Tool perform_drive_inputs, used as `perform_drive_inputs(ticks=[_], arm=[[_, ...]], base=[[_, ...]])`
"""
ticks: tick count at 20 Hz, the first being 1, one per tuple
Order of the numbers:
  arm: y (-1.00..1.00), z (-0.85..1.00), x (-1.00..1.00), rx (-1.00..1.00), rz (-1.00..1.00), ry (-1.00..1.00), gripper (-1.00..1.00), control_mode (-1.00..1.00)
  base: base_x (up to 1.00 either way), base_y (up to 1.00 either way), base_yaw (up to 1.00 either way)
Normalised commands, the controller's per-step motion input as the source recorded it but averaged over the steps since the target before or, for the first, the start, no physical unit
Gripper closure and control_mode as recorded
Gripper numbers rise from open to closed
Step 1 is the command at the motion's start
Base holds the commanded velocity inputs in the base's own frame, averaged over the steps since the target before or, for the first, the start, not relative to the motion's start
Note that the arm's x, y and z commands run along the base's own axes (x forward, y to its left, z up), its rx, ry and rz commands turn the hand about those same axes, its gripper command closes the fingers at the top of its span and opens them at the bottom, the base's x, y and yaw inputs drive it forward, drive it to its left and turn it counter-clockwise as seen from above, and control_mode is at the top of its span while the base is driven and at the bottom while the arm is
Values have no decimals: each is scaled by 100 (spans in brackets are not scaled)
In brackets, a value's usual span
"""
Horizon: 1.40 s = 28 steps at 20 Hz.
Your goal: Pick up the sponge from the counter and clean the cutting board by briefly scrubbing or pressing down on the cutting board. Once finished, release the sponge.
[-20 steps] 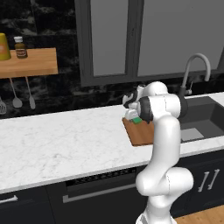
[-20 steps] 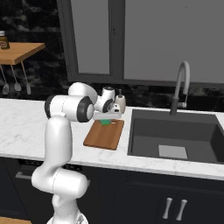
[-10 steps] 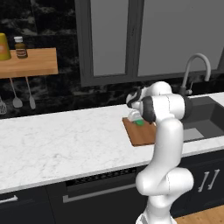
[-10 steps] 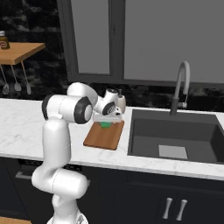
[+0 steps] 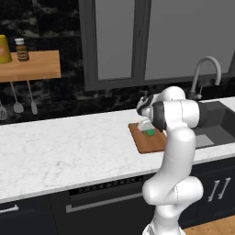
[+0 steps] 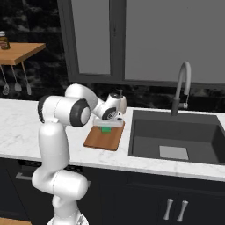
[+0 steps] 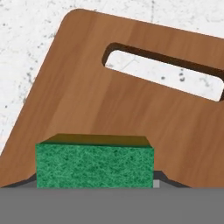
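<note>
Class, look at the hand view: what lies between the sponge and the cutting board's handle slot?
Nothing. Between the sponge and the handle slot there is just bare wood of the cutting board, as the hand view shows.

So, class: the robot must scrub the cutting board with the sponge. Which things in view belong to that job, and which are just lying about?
Belong to the job:
sponge
cutting board
counter
gripper, shut on the sponge

Just lying about:
sink
tap
wall shelf
brown jar
hanging utensils

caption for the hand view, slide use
Green sponge in the gripper over the wooden cutting board, its handle slot ahead.
</note>
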Motion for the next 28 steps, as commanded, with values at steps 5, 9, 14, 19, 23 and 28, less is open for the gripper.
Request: perform_drive_inputs(ticks=[5,9,14,19,23,28], arm=[[0,-55,-88,0,0,-5,100,-100],[0,-56,-100,0,0,-9,100,-100],[0,-61,-100,0,0,-9,100,-100],[0,-63,-100,0,0,-8,100,-100],[0,-65,-95,0,0,-4,100,-100],[-1,-48,-50,0,0,-1,100,-100]], base=[[0,0,0],[0,0,0],[0,0,0],[0,0,0],[0,0,0],[0,0,0]])
